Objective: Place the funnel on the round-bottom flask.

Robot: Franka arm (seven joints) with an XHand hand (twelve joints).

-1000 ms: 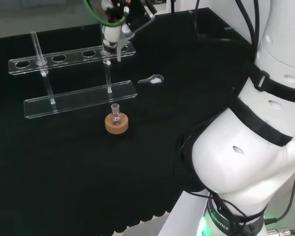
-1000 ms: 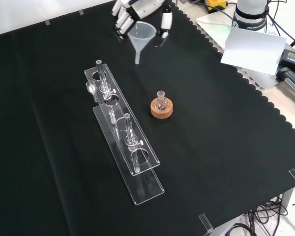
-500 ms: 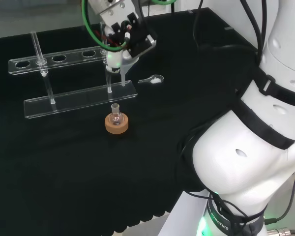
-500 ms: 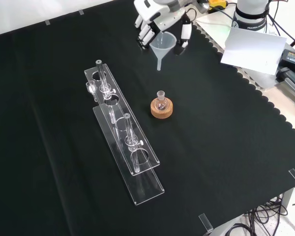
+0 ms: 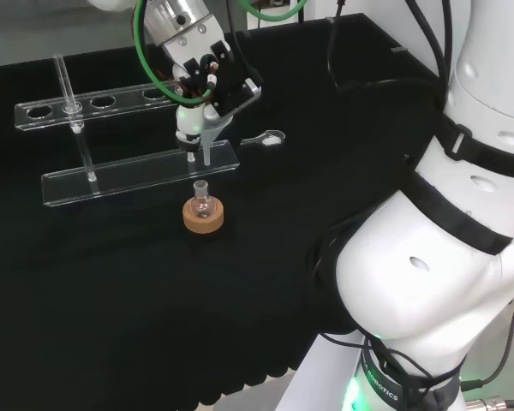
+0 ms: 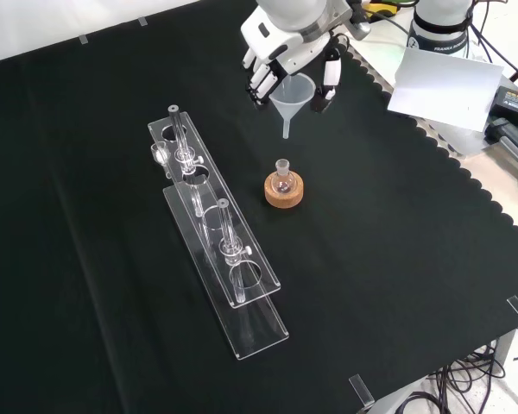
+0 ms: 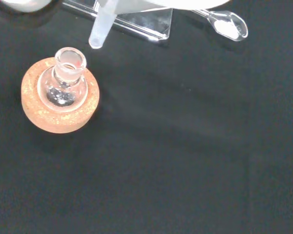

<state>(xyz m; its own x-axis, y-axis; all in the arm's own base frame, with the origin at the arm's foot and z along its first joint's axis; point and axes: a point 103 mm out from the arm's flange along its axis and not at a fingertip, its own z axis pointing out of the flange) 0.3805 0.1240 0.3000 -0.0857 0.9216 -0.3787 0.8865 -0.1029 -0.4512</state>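
Front view, recorded: hand (image 6: 295, 39) high over far cloth, fingers curled round rim of funnel (image 6: 291, 93), stem pointing down. Held clear of and above round-bottom flask (image 6: 283, 177), stem tip short of the neck, toward the far side. Flask seated upright in cork ring (image 6: 283, 191) at mid cloth, neck open. Wrist view: stem tip (image 7: 95, 43) just beside flask mouth (image 7: 70, 59), not yet over it. Judged step: carry above the flask, insertion not begun. Advised: centre stem over the mouth first, keep funnel vertical, then lower straight until cone rests on the neck; release only once seated. Judged risk: a stem that catches the neck edge could tip the flask out of its ring. Counted: funnel, one; flask, one; cork ring, one; clear rack (image 6: 214, 235), one long two-tier piece left of the flask in front view, with two upright posts; spoon-like clear scoop (image 5: 265, 138), one, holding white powder, right of the rack's end in head view.
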